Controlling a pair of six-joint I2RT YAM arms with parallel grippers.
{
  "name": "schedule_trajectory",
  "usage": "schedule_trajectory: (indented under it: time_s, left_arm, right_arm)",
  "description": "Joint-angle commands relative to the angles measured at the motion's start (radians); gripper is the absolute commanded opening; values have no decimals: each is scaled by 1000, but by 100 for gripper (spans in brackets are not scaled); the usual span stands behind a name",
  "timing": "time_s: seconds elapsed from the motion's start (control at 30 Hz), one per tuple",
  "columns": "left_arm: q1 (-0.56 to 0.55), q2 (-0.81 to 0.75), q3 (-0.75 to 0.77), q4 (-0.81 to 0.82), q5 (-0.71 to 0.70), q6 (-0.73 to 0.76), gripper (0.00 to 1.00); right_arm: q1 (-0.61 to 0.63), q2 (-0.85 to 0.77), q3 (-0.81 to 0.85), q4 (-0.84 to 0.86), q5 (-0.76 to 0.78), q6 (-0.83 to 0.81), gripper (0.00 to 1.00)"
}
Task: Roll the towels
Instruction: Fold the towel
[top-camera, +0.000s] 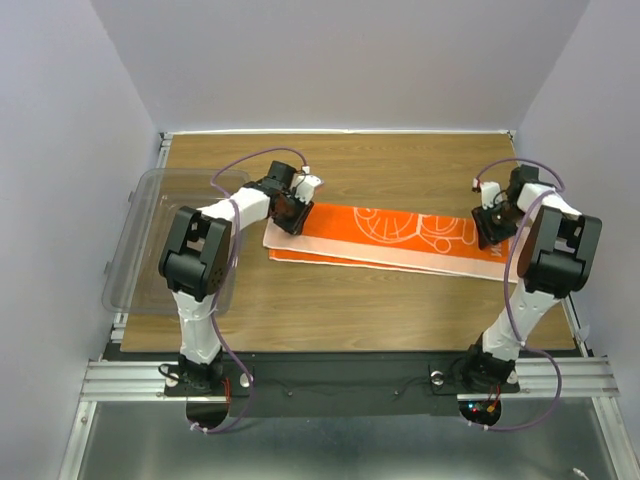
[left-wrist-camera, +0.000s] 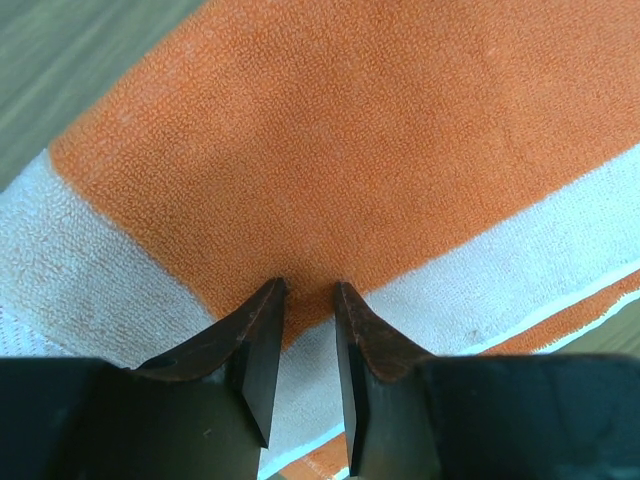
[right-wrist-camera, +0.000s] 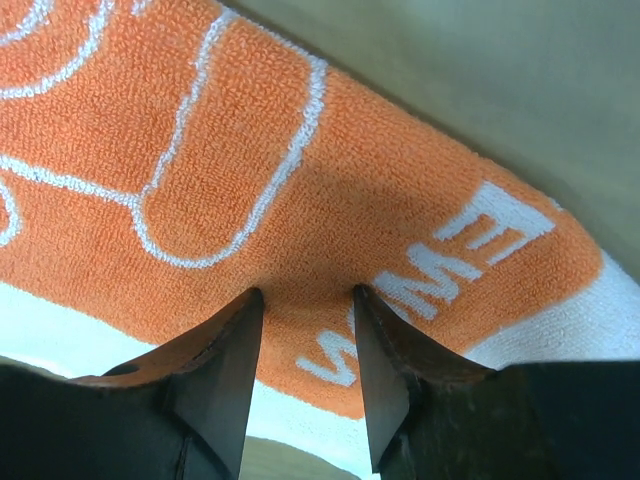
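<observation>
Left gripper (left-wrist-camera: 308, 295): the 2 dark fingers (left-wrist-camera: 262, 345) stand a narrow gap apart, tips set down on the long rectangular orange cloth towel (top-camera: 390, 240) where its plain orange field meets a white band. Cloth shows in the gap, but it cannot be told whether the jaws have any of it pinched. Right gripper (right-wrist-camera: 305, 300): the 2 fingers (right-wrist-camera: 225, 370) stand a slightly wider gap apart, tips pressed onto the orange face beside white block lettering and a white outline drawing. Here too it cannot be told whether cloth is clamped. In the top view the left gripper sits at the towel's 9 o'clock end and the right gripper at its 3 o'clock end, 1 gripper per end. The towel lies flat on the brown wood-grain table (top-camera: 400, 165), long axis running from 9 o'clock to 3 o'clock with the 3 o'clock end tilted slightly toward 6 o'clock. Its upper face carries the white outline drawing, with a pale band along the 6 o'clock edge. A 2nd layer of orange cloth shows just past that edge, under the pale band. A clear rectangular plastic tub (top-camera: 150, 185) rests at the 9 o'clock edge of the table, near the left arm and apart from the towel.
</observation>
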Motion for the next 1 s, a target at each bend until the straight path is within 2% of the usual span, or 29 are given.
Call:
schedule_trajectory:
  time_s: [0.0,0.07,0.13,0.23,0.37,0.47,0.77,0.97]
  left_arm:
    - [19,-42,50,-66,4,58,39]
    - [19,-73,82,-101,17,105,42]
    - [21,-101,99,-156,45,171,45]
    - [23,-177,85,-209,65,242,52]
    - [30,-263,67,-253,76,269,53]
    - [36,-285,61,-287,99,269,53]
    - [44,-305,45,-299,116,239,53]
    - [50,-288,53,-298,105,237,53]
  right_arm:
    - [24,26,57,69,-41,56,47]
    - [23,-30,71,43,-40,27,48]
    - [21,-131,46,-4,-50,-56,54]
    - [21,-245,-45,-55,1,-206,58]
    - [21,-430,-206,-63,122,-401,53]
    - [9,-489,-298,-40,183,-493,51]
    - [-92,-445,-371,69,182,-629,47]
    - [-100,-419,-405,123,179,-672,48]
